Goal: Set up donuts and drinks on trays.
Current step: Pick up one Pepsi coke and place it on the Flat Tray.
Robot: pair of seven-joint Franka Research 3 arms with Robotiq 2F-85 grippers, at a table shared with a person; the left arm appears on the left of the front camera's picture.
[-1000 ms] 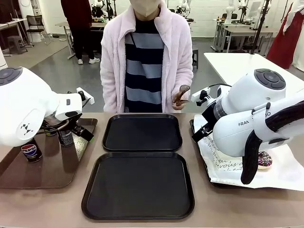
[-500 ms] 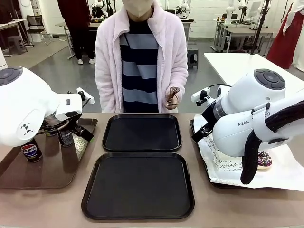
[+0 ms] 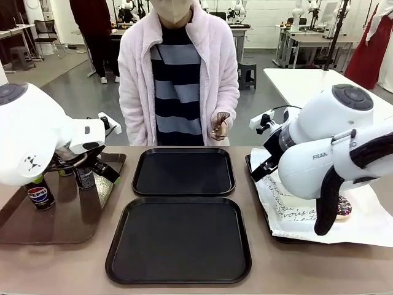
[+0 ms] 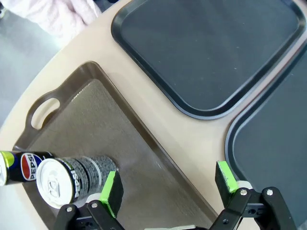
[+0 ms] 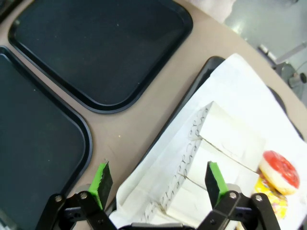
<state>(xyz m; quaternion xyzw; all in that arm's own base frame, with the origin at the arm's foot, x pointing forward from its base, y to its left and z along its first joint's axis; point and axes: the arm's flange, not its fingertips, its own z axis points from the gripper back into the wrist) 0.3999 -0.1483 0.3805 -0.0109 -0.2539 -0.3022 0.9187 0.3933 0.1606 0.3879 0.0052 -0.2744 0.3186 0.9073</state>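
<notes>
Two black trays point(image 3: 184, 173) point(image 3: 179, 241) lie one behind the other mid-table. My left gripper point(image 4: 168, 184) hangs open over the brown handled tray point(image 4: 96, 124). Its left finger point(image 4: 111, 191) is right beside an upright black-and-silver can point(image 4: 72, 175), and a Pepsi can point(image 4: 19, 166) stands just past it. From the front both cans point(image 3: 84, 178) point(image 3: 40, 196) show on that tray. My right gripper point(image 5: 158, 182) is open over white paper holders point(image 5: 225, 139), beside a red-glazed donut point(image 5: 279, 171). A chocolate-sprinkle donut point(image 3: 341, 208) lies behind my right arm.
A person in a pink fleece stands at the far edge, holding a small brown thing point(image 3: 220, 125) in one hand. The printed white paper point(image 3: 288, 209) covers a dark tray point(image 5: 192, 96) on the right. Bare table strips separate the trays.
The person has shifted left and lowered the hand with the brown thing. My right arm has risen a little. The left arm has barely moved.
</notes>
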